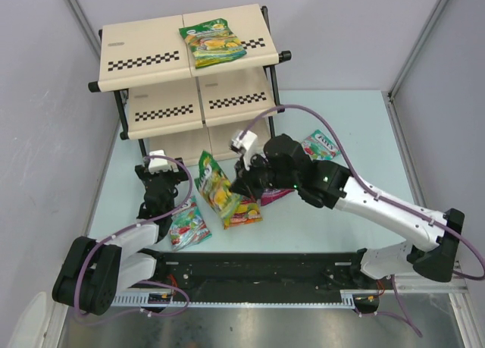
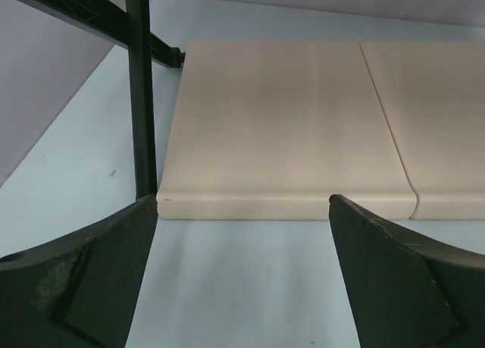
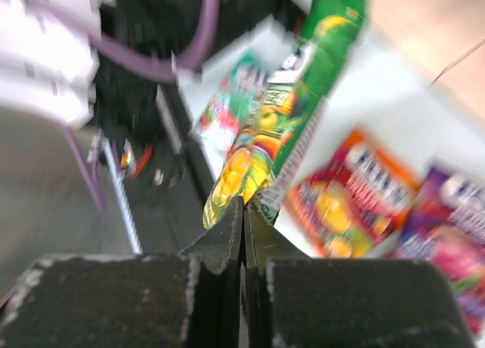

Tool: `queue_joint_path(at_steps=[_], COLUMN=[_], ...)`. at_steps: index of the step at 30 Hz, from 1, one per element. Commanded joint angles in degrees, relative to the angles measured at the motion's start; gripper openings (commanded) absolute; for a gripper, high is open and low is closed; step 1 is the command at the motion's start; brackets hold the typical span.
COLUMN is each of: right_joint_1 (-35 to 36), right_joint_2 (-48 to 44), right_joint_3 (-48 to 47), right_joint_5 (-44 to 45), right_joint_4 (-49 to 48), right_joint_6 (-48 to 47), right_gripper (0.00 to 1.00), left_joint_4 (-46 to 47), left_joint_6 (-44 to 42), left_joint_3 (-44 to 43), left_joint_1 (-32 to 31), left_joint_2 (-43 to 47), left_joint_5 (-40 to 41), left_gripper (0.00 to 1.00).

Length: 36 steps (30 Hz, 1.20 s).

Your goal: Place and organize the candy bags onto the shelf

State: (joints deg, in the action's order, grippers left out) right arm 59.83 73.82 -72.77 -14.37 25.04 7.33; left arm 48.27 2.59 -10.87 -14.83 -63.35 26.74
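Note:
The shelf (image 1: pixel 151 56) stands at the far left, with one green-yellow candy bag (image 1: pixel 214 43) lying on its top tier. My right gripper (image 1: pixel 238 186) is shut on the edge of a second green-yellow bag (image 1: pixel 215 183), which hangs from the jaws in the right wrist view (image 3: pixel 284 120). A red-orange bag (image 1: pixel 246 214), a purple-pink bag (image 1: pixel 276 195) and two teal bags (image 1: pixel 187 225) (image 1: pixel 320 145) lie on the table. My left gripper (image 1: pixel 161 177) is open and empty and faces the bottom shelf panel (image 2: pixel 288 128).
The shelf's black frame post (image 2: pixel 140 98) stands just left of my left gripper (image 2: pixel 242 272). A black rail with the arm bases (image 1: pixel 250 268) runs along the table's near edge. Grey walls close in the back and sides.

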Motion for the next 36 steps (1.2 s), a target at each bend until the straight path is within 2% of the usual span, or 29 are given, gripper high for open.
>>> queue_joint_path(at_steps=[1, 2, 5, 6, 8, 9, 14, 20, 25, 32, 36], right_joint_1=[2.91, 3.36, 4.85, 5.03, 5.38, 5.47, 5.47, 3.45, -2.16, -5.60, -8.59], right_joint_2=[7.62, 9.31, 16.49, 18.62, 22.31, 26.25, 35.15, 34.02, 35.95, 38.05, 42.88], right_joint_3=[-15.62, -22.34, -33.09, -40.27, -48.74, -57.05, -75.83, -72.52, -72.25, -70.31, -74.78], right_joint_5=[13.83, 14.37, 17.00, 17.88, 18.85, 19.81, 22.63, 20.35, 13.42, 6.30, 3.92], right_joint_4=[8.34, 9.41, 13.10, 13.80, 16.70, 17.67, 20.67, 8.03, -3.12, -17.55, -22.83], right_joint_6=[-4.60, -5.22, -7.16, -8.72, -10.49, -11.11, -14.97, -15.07, -7.96, 1.44, 9.35], right_gripper=[0.00, 0.00, 0.00, 0.00, 0.00, 0.00, 0.00, 0.00, 0.00, 0.00, 0.00], left_joint_4=[0.86, 0.69, 0.42, 0.42, 0.42, 0.42, 0.42, 1.12, 1.91, 1.74, 1.83], left_joint_6=[1.54, 1.63, 1.72, 1.80, 1.98, 1.98, 2.51, 3.39, 3.74, 3.83, 3.91], left_joint_3=[-1.34, -1.43, -1.43, -1.43, -1.26, -1.26, -0.91, 0.24, 0.86, 0.77, 0.68], left_joint_1=[0.33, 0.33, 0.33, 0.33, 0.42, 0.50, 0.77, 1.12, 1.21, 1.38, 1.47], left_joint_2=[0.51, 0.42, 0.60, 0.60, 0.86, 0.95, 1.47, 2.79, 3.68, 3.41, 3.32], left_joint_5=[0.33, 0.33, 0.33, 0.42, 0.68, 0.68, 1.12, 2.17, 2.00, 1.73, 1.56], left_gripper=[1.00, 1.00, 1.00, 1.00, 1.00, 1.00, 1.00, 0.99, 0.99, 0.99, 0.99])
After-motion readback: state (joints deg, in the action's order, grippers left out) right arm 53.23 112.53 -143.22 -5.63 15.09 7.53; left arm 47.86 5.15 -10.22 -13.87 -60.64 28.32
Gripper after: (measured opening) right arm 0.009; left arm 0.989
